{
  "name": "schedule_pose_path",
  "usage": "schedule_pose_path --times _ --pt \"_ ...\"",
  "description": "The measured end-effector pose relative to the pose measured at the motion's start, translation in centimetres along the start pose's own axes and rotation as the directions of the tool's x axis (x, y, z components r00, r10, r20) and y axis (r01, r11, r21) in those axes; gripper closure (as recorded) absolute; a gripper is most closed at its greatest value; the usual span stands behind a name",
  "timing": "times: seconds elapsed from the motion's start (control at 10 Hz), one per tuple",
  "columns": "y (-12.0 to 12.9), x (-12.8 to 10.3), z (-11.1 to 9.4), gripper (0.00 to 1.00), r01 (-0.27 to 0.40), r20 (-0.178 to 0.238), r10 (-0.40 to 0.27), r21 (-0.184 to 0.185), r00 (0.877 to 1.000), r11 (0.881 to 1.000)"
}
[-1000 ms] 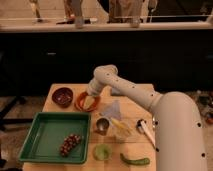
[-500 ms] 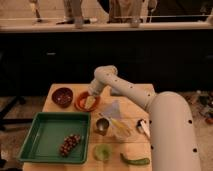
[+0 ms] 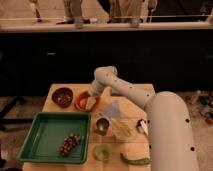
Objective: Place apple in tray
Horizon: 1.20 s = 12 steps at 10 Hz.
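One arm (image 3: 167, 125) was all I had, and it took up the whole right of the view, bending from five o'clock up over the table (image 3: 137, 91) and dropping at its far left corner. Next in size came the tray (image 3: 47, 131), lying at the near left with its long side running nine to three; grapes (image 3: 70, 144) sat by its right wall and the rest of its floor showed bare green.

Beyond the tray, at about one o'clock from its middle, stood the orange bowl (image 3: 79, 106), with a dark bowl (image 3: 63, 97) just beside it at nine o'clock.

The apple (image 3: 82, 102) seemed to be in the orange bowl, an orange-red roundness hard to part from the bowl's own colour. My gripper (image 3: 90, 99) was down at the bowl, right at the apple or just at its three o'clock side. Whether it was spread or already pinching the fruit, I could not tell.

What the coming move turned on, as I judged it: the apple was directly under my gripper, round, so no axis to line up with, and the tray lay at about seven o'clock from there. After a lift clear of the bowl's rim, I would need a short swing toward seven, landing left of the grapes.
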Motion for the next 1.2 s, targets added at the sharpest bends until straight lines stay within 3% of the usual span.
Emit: schedule_pose_path --times 0.2,0.3,0.6,1.2 --pt "0.1 0.1 0.1 0.61 -0.002 -0.003 0.002 -0.001 1.000 1.000" --pt "0.2 0.2 0.1 0.76 -0.003 -0.004 0.003 -0.001 1.000 1.000" --pt "0.3 0.0 -0.2 0.99 0.006 -0.001 -0.006 0.001 1.000 1.000" --pt "0.7 -1.8 -2.6 1.00 0.053 0.014 -0.053 0.029 0.998 0.998"
